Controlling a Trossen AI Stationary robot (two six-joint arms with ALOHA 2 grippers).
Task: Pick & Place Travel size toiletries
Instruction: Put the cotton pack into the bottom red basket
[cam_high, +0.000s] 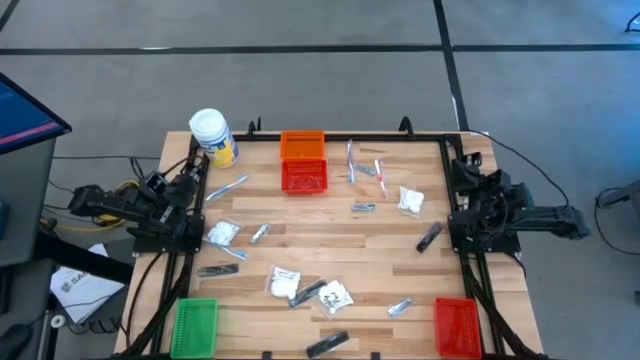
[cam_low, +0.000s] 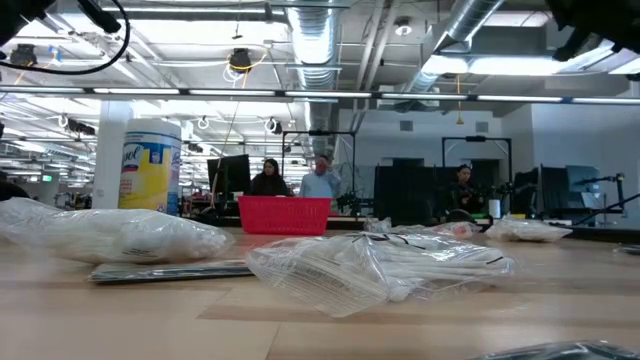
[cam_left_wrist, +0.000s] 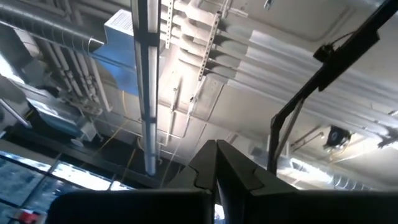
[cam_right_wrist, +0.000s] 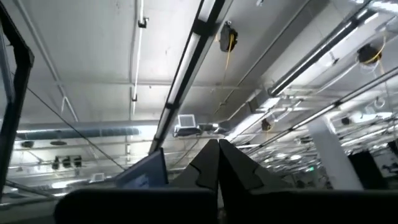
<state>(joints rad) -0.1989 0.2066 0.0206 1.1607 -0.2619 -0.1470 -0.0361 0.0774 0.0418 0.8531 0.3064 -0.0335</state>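
Note:
The travel size toiletries lie scattered flat on the wooden table. In the high view I see white packets (cam_high: 222, 233) (cam_high: 410, 200) (cam_high: 283, 283), foil sachets (cam_high: 260, 233) (cam_high: 400, 307), dark slim tubes (cam_high: 430, 237) (cam_high: 327, 343) and clear sticks (cam_high: 225, 188) (cam_high: 350, 160). The low view shows bagged packets close by (cam_low: 380, 262) (cam_low: 110, 235). My left arm (cam_high: 150, 205) sits folded at the table's left edge and my right arm (cam_high: 490, 205) at its right edge. Both wrist views point up at the ceiling. My left gripper (cam_left_wrist: 216, 152) and my right gripper (cam_right_wrist: 218, 148) are shut, and neither touches anything.
An orange basket (cam_high: 302, 145) and a red basket (cam_high: 304, 176) stand at the far middle. A green basket (cam_high: 195, 325) sits at the near left and another red one (cam_high: 457, 325) at the near right. A white jar with a yellow label (cam_high: 213, 137) stands at the far left corner. People sit beyond the table (cam_low: 295, 178).

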